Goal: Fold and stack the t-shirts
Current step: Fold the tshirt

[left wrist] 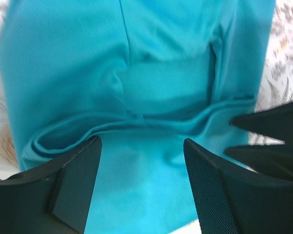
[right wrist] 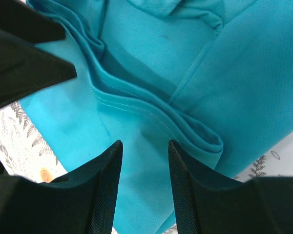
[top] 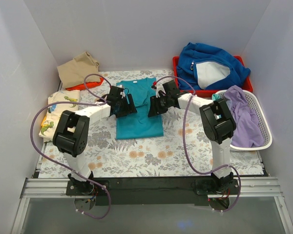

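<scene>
A teal t-shirt lies on the floral cloth at the table's middle, its sides folded in to a long strip with the collar at the far end. My left gripper hovers over its left edge and my right gripper over its right edge, facing each other. In the left wrist view the left gripper is open above the teal t-shirt, just short of a folded hem. The right gripper is likewise open over flat teal fabric, beside a layered hem. Neither holds anything.
A tan shirt lies on an orange one at the back left, with a dinosaur-print shirt nearer. A red bin holds the blue fleece. A white basket at the right holds a lavender shirt.
</scene>
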Robot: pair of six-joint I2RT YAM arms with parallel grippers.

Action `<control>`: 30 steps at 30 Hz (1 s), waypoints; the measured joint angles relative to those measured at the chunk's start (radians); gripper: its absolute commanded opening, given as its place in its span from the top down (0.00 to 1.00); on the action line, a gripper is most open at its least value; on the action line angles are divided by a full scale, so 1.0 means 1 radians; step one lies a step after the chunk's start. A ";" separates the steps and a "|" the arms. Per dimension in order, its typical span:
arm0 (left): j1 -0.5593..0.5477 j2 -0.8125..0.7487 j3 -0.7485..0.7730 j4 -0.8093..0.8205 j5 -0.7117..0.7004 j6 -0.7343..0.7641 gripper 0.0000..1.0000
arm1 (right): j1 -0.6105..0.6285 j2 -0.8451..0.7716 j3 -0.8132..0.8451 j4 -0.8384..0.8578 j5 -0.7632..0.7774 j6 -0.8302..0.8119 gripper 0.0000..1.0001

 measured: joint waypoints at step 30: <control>0.032 -0.326 -0.208 -0.055 -0.172 -0.028 0.16 | -0.114 -0.312 -0.301 0.024 0.047 -0.056 0.45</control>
